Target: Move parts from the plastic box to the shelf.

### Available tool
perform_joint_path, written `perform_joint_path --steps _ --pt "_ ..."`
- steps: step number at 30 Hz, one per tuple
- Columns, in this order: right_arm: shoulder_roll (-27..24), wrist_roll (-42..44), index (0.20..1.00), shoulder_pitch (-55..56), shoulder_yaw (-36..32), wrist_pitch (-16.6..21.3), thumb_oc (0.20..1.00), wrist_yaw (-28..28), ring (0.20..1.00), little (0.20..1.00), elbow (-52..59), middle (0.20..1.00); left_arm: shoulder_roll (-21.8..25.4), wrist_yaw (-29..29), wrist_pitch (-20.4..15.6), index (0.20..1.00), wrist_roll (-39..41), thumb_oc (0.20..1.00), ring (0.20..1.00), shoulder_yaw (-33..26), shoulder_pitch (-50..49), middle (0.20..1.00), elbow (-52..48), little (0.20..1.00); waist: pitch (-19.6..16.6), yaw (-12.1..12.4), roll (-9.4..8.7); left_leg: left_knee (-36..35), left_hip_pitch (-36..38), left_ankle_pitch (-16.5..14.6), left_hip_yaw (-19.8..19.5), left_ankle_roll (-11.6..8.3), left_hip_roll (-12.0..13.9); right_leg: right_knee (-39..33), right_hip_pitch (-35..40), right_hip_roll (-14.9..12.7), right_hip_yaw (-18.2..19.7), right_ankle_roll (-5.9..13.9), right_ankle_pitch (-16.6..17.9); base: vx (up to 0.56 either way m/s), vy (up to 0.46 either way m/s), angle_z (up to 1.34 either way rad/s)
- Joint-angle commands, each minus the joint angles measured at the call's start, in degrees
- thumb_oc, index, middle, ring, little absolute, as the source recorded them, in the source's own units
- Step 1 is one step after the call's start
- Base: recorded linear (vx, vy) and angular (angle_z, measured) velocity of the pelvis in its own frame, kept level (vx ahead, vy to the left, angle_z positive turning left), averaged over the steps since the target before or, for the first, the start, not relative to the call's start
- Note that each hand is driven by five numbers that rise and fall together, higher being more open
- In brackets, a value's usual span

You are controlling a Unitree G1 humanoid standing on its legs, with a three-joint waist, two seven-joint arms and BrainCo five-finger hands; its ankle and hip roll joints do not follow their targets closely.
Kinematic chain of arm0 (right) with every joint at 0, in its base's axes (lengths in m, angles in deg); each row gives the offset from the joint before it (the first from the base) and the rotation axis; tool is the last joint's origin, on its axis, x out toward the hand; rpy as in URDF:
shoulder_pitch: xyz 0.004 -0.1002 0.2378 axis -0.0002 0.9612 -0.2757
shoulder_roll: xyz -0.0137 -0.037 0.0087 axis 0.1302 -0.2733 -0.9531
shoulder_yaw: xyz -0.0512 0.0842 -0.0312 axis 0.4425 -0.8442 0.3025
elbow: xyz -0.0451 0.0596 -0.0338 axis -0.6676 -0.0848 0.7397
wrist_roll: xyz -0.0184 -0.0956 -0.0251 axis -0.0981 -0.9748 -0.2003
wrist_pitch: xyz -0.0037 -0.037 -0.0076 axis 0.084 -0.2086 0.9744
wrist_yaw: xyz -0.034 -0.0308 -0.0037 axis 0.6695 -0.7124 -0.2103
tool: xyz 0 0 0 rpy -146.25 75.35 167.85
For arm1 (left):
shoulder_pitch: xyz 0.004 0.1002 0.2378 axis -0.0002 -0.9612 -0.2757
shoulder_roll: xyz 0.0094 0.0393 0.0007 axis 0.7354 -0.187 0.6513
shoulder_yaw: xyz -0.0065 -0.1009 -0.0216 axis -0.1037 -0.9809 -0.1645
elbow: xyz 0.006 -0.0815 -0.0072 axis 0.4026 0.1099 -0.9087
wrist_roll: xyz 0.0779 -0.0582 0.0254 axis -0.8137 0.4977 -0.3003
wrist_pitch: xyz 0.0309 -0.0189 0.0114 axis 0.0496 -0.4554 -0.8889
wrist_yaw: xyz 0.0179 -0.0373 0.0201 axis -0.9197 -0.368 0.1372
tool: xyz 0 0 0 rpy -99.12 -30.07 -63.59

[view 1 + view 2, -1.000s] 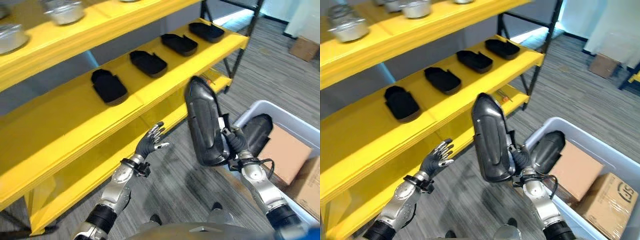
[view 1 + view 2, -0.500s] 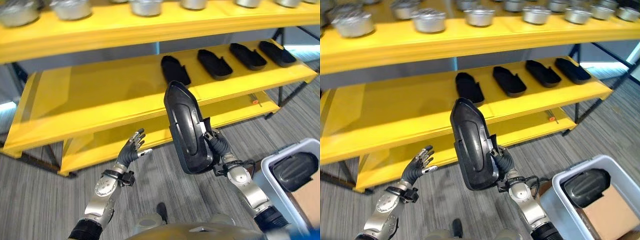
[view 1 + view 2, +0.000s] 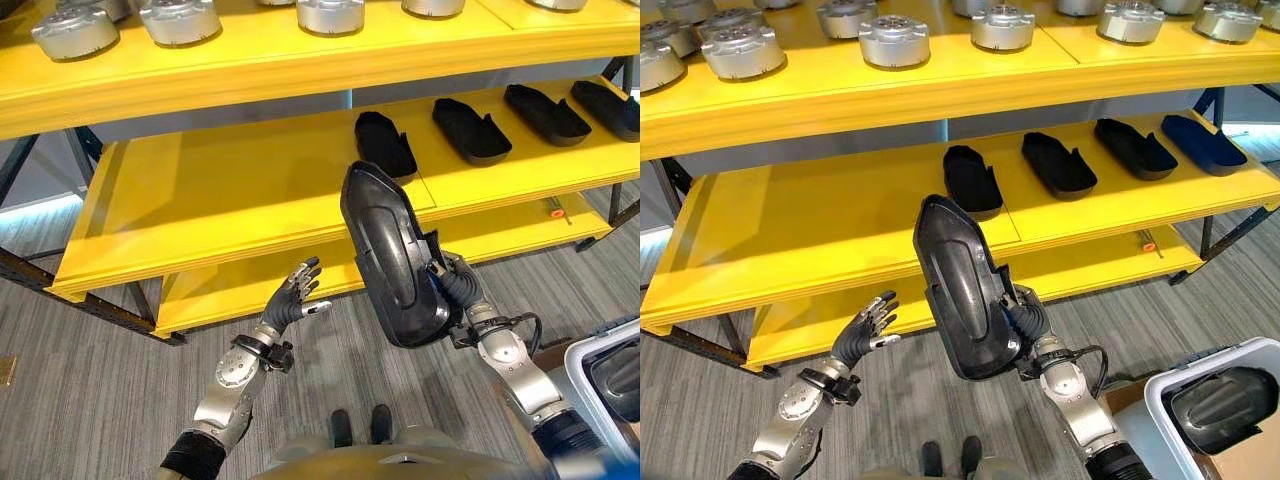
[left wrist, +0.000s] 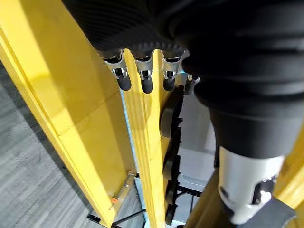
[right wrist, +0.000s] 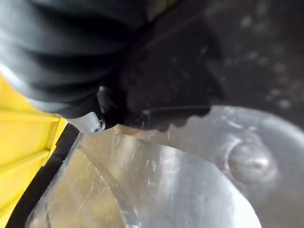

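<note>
Right hand (image 3: 1030,325) curled round the back edge of a large black part (image 3: 960,290), held upright and tilted, in front of the yellow shelf (image 3: 820,220) and its middle board. Fingers (image 3: 447,283) wrapped at the part's lower right side; up close in the right wrist view, dark part surface pressed against the hand's cover (image 5: 61,52). Left hand (image 3: 297,292) raised beside the part, apart from it, fingers (image 4: 145,80) straight and spread, holding nothing, palm toward the shelf's lower board edge.

On the shelf's middle board, right of the held part: four black parts in a row (image 3: 385,143), (image 3: 470,130), (image 3: 545,113), (image 3: 612,105), well apart from one another, lying flat. Left portion of that board bare. On the shelf's top board: a row of silver round metal pieces (image 3: 894,40).

Right of the shelf, on the grey floor (image 3: 700,400): plastic box (image 3: 1160,400), with another black part (image 3: 1223,395) lying inside it. Beside that part in the box, a corner of brown cardboard (image 3: 1252,462). On the shelf's lowest board, toward its right end, a small orange-tipped item (image 3: 553,207), too small to identify.
</note>
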Motion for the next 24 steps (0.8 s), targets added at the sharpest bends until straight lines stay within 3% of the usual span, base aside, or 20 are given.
perform_joint_path --steps 1,2,3,7,10,13,14,17,20,22,24 --pt "0.6 -0.1 0.200 -3.8 -0.3 6.2 0.200 -2.4 0.200 0.200 2.0 0.200 -0.1 1.0 -2.2 1.000 -2.1 1.000 1.000 0.0 2.6 1.000 -0.7 1.000 -1.3 -0.5 -1.32 3.0 1.9 0.1 8.4 -1.11 3.1 -0.6 -1.6 -3.9 1.1 7.47 5.1 0.05 -0.011 -0.04" --pt "0.0 -0.5 0.200 -2.9 -1.4 6.2 0.200 -4.0 0.200 0.200 1.6 0.200 -0.5 2.3 -2.6 1.000 -1.6 1.000 1.000 0.6 4.6 1.000 0.3 1.000 -0.5 -2.2 -1.46 10.9 -0.3 1.1 14.3 -3.12 7.3 -0.6 -0.7 -6.1 -2.1 6.64 5.2 0.04 0.023 -0.04" --pt "0.0 -0.8 0.200 -2.8 -1.6 6.5 0.200 -4.3 0.200 0.200 1.2 0.200 -0.8 2.5 -2.8 1.000 -1.4 1.000 1.000 0.8 5.1 1.000 0.6 1.000 -0.3 -2.7 -1.32 11.5 -0.5 1.5 14.6 -3.55 8.3 -0.4 -0.4 -6.3 -2.6 6.52 5.1 0.04 0.085 0.76" --pt "-1.0 -1.2 0.200 -2.7 -2.0 6.8 0.200 -3.4 0.200 0.200 1.1 0.200 -1.4 2.2 -3.1 1.000 -1.0 1.000 1.000 1.2 6.3 1.000 0.7 1.000 -0.3 -3.7 -0.30 4.3 1.8 5.2 12.8 -5.20 11.5 0.0 0.2 -7.0 -2.0 6.67 4.4 0.10 0.200 0.56" --pt "-2.5 -0.8 0.200 -2.1 -2.5 6.8 0.200 -2.5 0.200 0.200 2.2 0.200 -1.0 2.4 -2.9 1.000 0.4 1.000 1.000 0.9 6.4 1.000 0.1 1.000 -0.3 -3.9 0.37 1.4 0.9 11.5 11.6 -7.92 16.3 0.2 1.0 -7.9 -2.0 6.67 3.3 0.11 0.234 -0.14" --pt "-3.5 -0.3 0.200 -2.0 -2.6 6.4 0.200 -2.1 0.200 0.200 2.8 0.200 -0.8 2.2 -3.1 1.000 1.0 1.000 1.000 0.6 6.2 1.000 0.5 1.000 0.3 -4.1 0.42 0.9 -1.1 16.1 11.1 -9.92 21.7 2.1 1.9 -9.7 -2.7 6.73 1.9 0.14 0.336 -0.03" --pt "-3.7 -0.2 0.200 -2.0 -2.6 6.4 0.200 -1.8 0.200 0.200 2.9 0.200 -0.8 2.1 -3.2 1.000 1.3 1.000 1.000 0.5 6.3 1.000 0.7 1.000 0.5 -4.3 0.40 1.0 -1.1 16.0 11.1 -10.01 22.5 3.2 1.9 -10.4 -2.8 6.87 1.3 0.14 0.373 -0.03" --pt "-4.0 -0.2 0.200 -1.7 -2.6 5.9 0.200 -0.9 0.200 0.200 3.3 0.200 -0.7 1.5 -4.4 1.000 -0.4 1.000 1.000 0.2 6.4 1.000 1.2 1.000 0.6 -4.6 0.78 0.7 -0.1 13.3 10.7 -9.66 22.6 6.1 1.0 -12.2 -2.6 7.68 0.5 0.11 0.386 -0.07" --pt "-4.1 0.1 0.200 -1.2 -3.3 5.2 0.200 0.3 0.200 0.200 2.4 0.200 -0.3 1.4 -4.8 1.000 -1.2 1.000 1.000 0.5 7.0 1.000 2.1 1.000 0.5 -5.4 1.43 0.8 1.3 10.7 12.7 -8.81 20.6 7.2 1.3 -13.2 -2.7 8.09 0.2 0.16 0.466 0.07" --pt "-3.9 1.5 0.200 -0.8 -4.0 5.4 0.200 1.6 0.200 0.200 1.9 0.200 0.0 1.3 -5.1 1.000 -2.3 1.000 1.000 0.5 6.9 1.000 2.4 1.000 0.3 -5.5 1.41 0.7 2.4 8.6 12.7 -8.06 18.6 7.3 1.3 -14.0 -2.4 9.02 0.8 0.15 0.387 0.21" --pt "-2.7 1.0 0.200 -0.7 -3.7 5.2 0.200 2.6 0.200 0.200 3.4 0.200 1.3 0.0 -5.4 1.000 -3.8 1.000 1.000 0.4 5.3 1.000 1.2 1.000 0.2 -4.4 0.93 0.9 3.7 5.7 12.2 -5.83 14.9 7.1 1.0 -15.9 -2.6 10.99 2.3 0.18 0.577 0.23"
